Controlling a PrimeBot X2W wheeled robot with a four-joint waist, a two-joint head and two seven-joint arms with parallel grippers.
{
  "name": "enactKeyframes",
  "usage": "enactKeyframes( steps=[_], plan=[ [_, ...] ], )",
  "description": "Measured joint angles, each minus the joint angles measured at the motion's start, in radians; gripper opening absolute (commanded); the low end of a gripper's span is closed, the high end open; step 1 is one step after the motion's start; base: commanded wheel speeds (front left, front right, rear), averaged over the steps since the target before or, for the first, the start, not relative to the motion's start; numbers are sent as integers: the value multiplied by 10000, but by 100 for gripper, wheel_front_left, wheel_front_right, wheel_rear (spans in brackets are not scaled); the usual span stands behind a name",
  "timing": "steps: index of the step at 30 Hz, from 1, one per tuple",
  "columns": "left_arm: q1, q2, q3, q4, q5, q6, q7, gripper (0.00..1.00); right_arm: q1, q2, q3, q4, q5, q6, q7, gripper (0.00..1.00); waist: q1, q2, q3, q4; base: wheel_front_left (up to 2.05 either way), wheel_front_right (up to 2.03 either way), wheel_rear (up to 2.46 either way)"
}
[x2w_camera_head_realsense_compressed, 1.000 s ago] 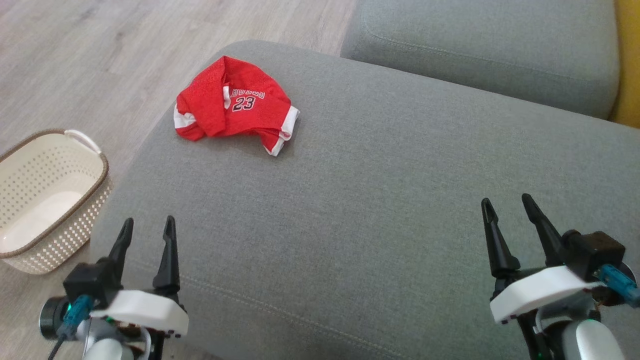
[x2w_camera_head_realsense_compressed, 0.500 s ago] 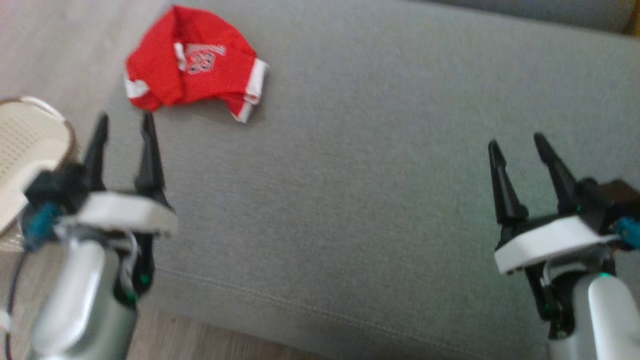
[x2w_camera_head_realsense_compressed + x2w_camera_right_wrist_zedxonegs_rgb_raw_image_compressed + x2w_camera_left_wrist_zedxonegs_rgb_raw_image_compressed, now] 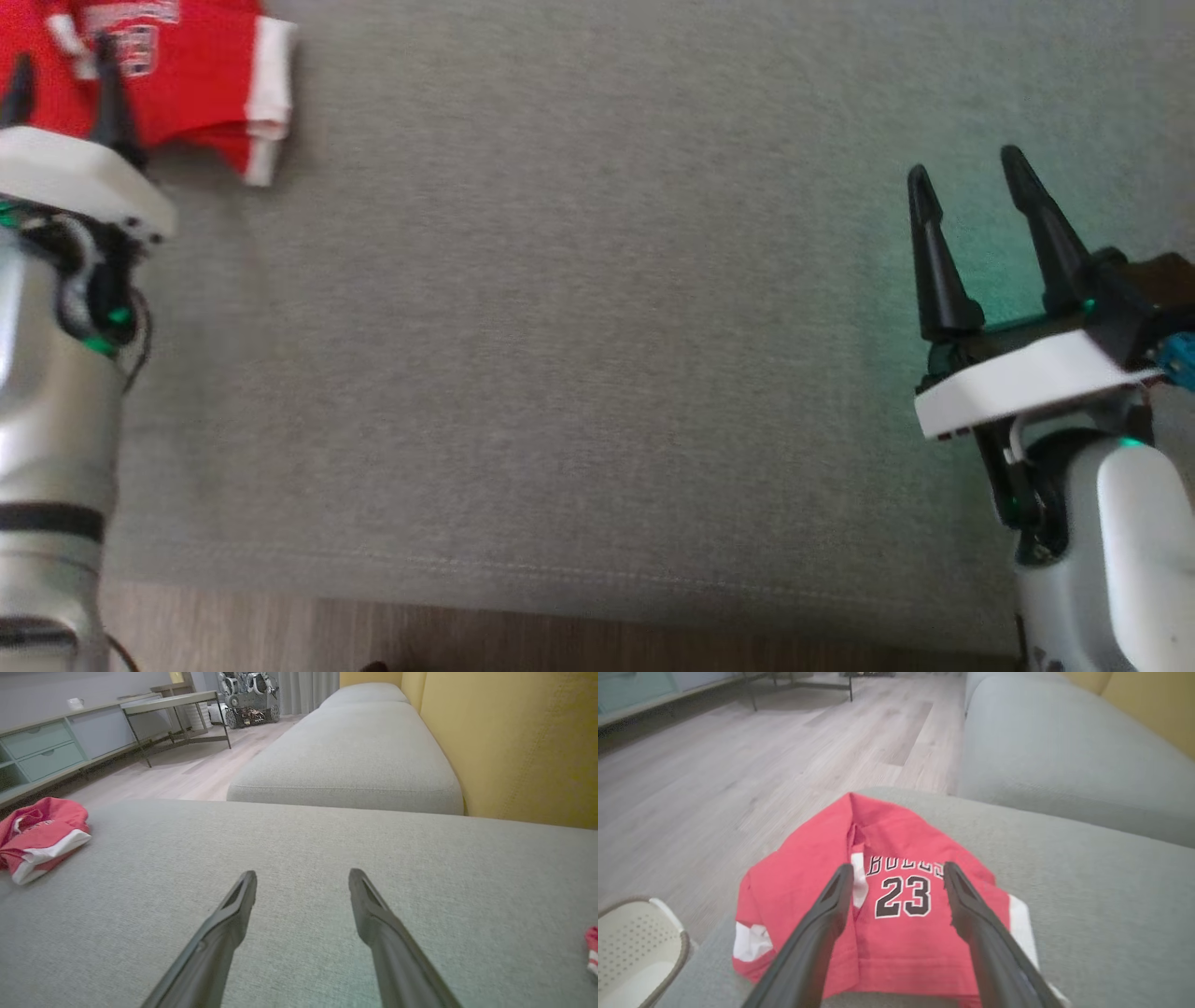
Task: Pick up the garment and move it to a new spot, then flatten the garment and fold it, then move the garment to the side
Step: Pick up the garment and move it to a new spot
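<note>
Plainly, the task is at its very start. The garment (image 3: 903, 952), a red jersey with white trim and a "23" print, lies crumpled on the far-left corner of the grey couch (image 3: 560, 327), close to the edge where the cushion drops to the floor (image 3: 738, 765). It is bunched and doubled over itself, with one white-edged hem poking out to the right. Nothing about it looks lifted, flattened or folded.

The left gripper (image 3: 897, 870) has its jaws spread wide and holds nothing. In its wrist view the two fingers frame the "23", so it is lined up on the middle of the cloth. Whether the tips touch the fabric I cannot tell. The right gripper (image 3: 966, 166) is likewise spread wide and empty, poised over bare cushion at the right, well apart from the garment.

A pale basket (image 3: 644, 926) stands on the floor, left of the couch and nearer than the garment.

By my reading, the step in hand is the reach for the first pick. Every stage is yet to come: grasp and carry to a new spot, most likely the wide bare stretch of cushion toward the middle, then spread flat, fold, and shift aside.
</note>
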Motion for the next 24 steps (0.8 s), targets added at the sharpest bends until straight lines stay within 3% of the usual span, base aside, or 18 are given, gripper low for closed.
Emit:
enactKeyframes(
  steps=[5, 10, 11, 12, 13, 20, 24],
  plan=[
    [-765, 334, 297, 2213, -284, -161, 244, 100, -219, -4, 140, 146, 17, 0, -138, 100, -3, 0, 477, -615, 0, 0, 0],
    [-1373, 568, 403, 3488, -347, -291, 322, 100, -227, -6, 105, 268, 113, 0, -192, 100, -3, 0, 855, -950, 0, 0, 0],
    [-1501, 594, 403, 3651, -347, -380, 322, 96, -227, -6, 100, 284, 113, 0, -199, 100, -3, 0, 899, -985, 0, 0, 0],
    [-1615, 617, 389, 3795, -345, -462, 320, 32, -228, -6, 92, 297, 113, 0, -245, 100, -3, 0, 930, -1006, 0, 0, 0],
    [-1697, 629, 387, 3898, -345, -533, 305, 0, -229, -6, 79, 305, 115, 0, -278, 100, -2, 0, 939, -1011, 0, 0, 0],
    [-1781, 614, 339, 4126, -336, -792, -642, 0, -237, -4, -42, 372, 186, 0, -326, 100, -3, 0, 622, -833, 0, 0, 0],
    [-1604, 665, 476, 3022, -146, -757, -765, 0, -220, -4, -178, 460, 259, 0, -414, 100, -4, 0, 185, -692, 0, 0, 0]
  ],
)
